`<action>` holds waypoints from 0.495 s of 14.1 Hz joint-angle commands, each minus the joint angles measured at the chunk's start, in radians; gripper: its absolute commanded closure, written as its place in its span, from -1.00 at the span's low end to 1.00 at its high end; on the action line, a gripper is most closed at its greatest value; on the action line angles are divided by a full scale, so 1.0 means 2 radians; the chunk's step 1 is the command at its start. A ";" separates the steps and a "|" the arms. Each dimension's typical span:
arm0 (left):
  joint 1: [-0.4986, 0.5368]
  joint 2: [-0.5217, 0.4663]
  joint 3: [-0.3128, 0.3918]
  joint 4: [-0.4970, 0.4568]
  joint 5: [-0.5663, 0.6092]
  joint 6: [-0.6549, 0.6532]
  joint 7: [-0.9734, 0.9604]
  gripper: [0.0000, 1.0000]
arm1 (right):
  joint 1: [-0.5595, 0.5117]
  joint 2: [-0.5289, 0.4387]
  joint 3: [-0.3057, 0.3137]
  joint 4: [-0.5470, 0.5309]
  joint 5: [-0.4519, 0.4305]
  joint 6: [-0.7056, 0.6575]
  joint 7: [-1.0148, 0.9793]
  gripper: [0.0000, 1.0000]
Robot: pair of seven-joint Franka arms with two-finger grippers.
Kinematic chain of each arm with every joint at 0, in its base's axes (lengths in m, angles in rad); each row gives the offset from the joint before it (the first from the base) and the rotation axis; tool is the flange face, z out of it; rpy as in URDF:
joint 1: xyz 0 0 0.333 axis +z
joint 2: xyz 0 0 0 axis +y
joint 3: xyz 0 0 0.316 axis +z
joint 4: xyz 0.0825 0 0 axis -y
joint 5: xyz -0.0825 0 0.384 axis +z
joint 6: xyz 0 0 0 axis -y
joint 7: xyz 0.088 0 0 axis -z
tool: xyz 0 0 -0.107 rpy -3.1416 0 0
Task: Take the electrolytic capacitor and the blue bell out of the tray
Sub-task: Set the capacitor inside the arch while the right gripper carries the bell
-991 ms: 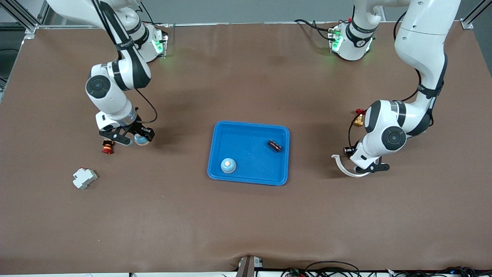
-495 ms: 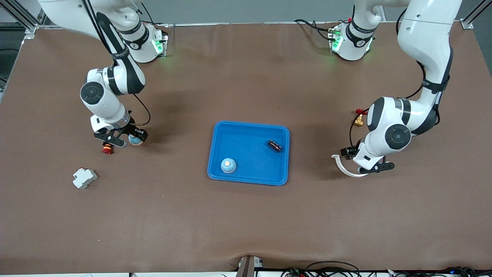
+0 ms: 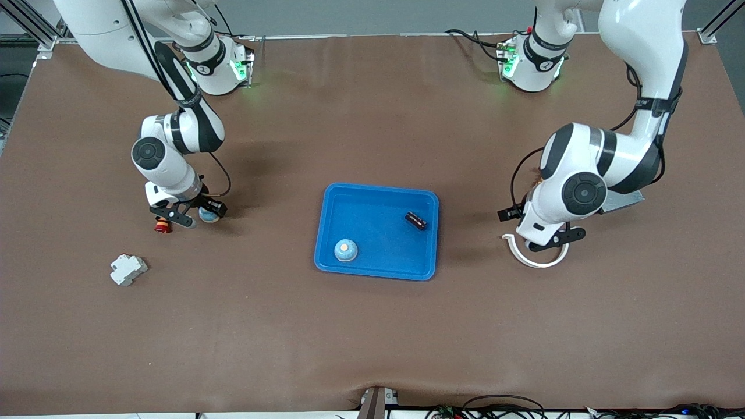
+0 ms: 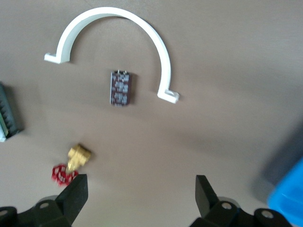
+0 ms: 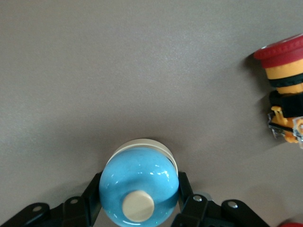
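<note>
1. Still, the tray (image 3: pixel 378 274) sits mid-table where it was a second ago. It holds one blue bell (image 3: pixel 346 250) at its nearer corner toward the right arm's end, and one electrolytic capacitor (image 3: pixel 416 220) by the rim toward the left arm's end. Neither has shifted.
2. Now the left gripper (image 4: pixel 139 189) hangs over bare table toward the left arm's end, well apart from the tray, with its fingers spread wide and nothing between them. A second ago they were partly closed, so I judge a release has just finished there.
3. Below it lies a white half-ring clamp (image 4: pixel 110 11), flat on the table.
4. Meanwhile the right gripper (image 3: pixel 189 216) keeps pinching a second blue bell (image 5: pixel 139 189), dome toward the wrist camera. It has come down toward the table and is now just above it. That bell is out of the tray but not yet let go.
5. Inside the clamp's arc, touching nothing, rests a second capacitor (image 4: pixel 120 88), probably what the left fingers dropped.
6. Near it is a small brass valve (image 4: pixel 78 156) with a red handle.
7. So one of each part is outside the tray, yet one of each remains inside; the task looks about half done.
</note>
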 commanded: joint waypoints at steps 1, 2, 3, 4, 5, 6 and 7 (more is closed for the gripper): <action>-0.001 -0.013 -0.010 0.039 -0.050 -0.029 -0.071 -1.00 | -0.006 0.015 0.010 0.008 0.012 0.016 -0.006 -0.98; -0.004 -0.010 -0.013 0.054 -0.058 -0.026 -0.113 -1.00 | -0.002 0.012 0.011 0.008 0.012 0.015 -0.006 -1.00; -0.005 -0.005 -0.021 0.069 -0.064 -0.023 -0.154 -1.00 | 0.004 0.005 0.014 0.012 0.012 0.011 -0.006 -1.00; -0.006 0.006 -0.023 0.082 -0.068 -0.016 -0.191 -1.00 | 0.009 -0.004 0.015 0.023 0.012 -0.008 -0.005 -1.00; -0.010 0.015 -0.023 0.095 -0.070 -0.011 -0.224 -1.00 | 0.021 -0.015 0.015 0.051 0.012 -0.064 -0.005 -1.00; -0.015 0.024 -0.023 0.105 -0.069 -0.010 -0.248 -1.00 | 0.031 -0.021 0.015 0.088 0.012 -0.133 0.001 -1.00; -0.017 0.032 -0.023 0.113 -0.069 -0.006 -0.266 -1.00 | 0.037 -0.023 0.016 0.132 0.012 -0.204 0.019 -1.00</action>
